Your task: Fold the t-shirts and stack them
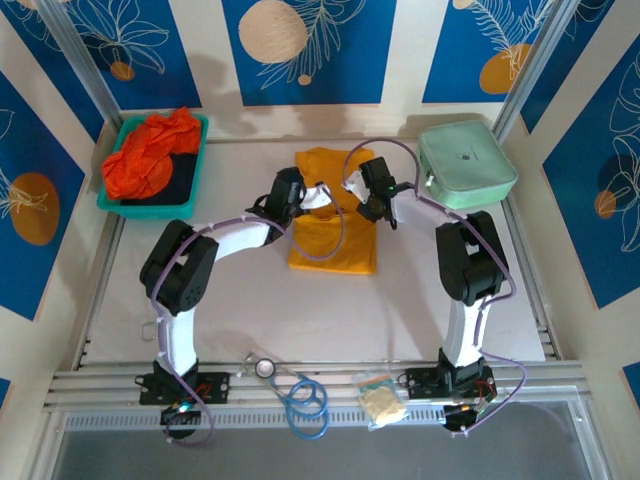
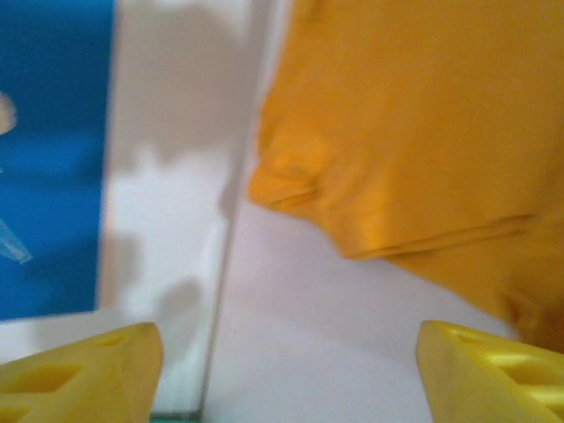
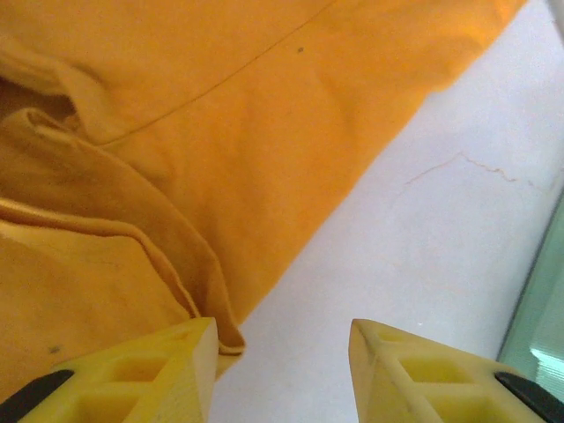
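Observation:
A mustard-yellow t-shirt [image 1: 332,232] lies partly folded at the middle back of the table. Its left edge fills the upper right of the left wrist view [image 2: 405,132]. My left gripper [image 1: 299,197] hovers at that left side, and its jaws [image 2: 291,379] stand wide open over bare table. On the shirt's right side my right gripper [image 1: 374,203] is open [image 3: 282,370], with a folded hem of the shirt [image 3: 159,176] lying below its left fingertip [image 3: 141,370] and bare table between the fingers. Red-orange t-shirts [image 1: 150,155] are heaped in the teal tray [image 1: 200,160] at the back left.
A mint-green padded case [image 1: 465,165] sits at the back right, close to the right arm. At the near edge lie a stethoscope [image 1: 262,368] with blue coiled tubing [image 1: 305,402] and a small clear bag [image 1: 382,400]. Metal frame rails border the table.

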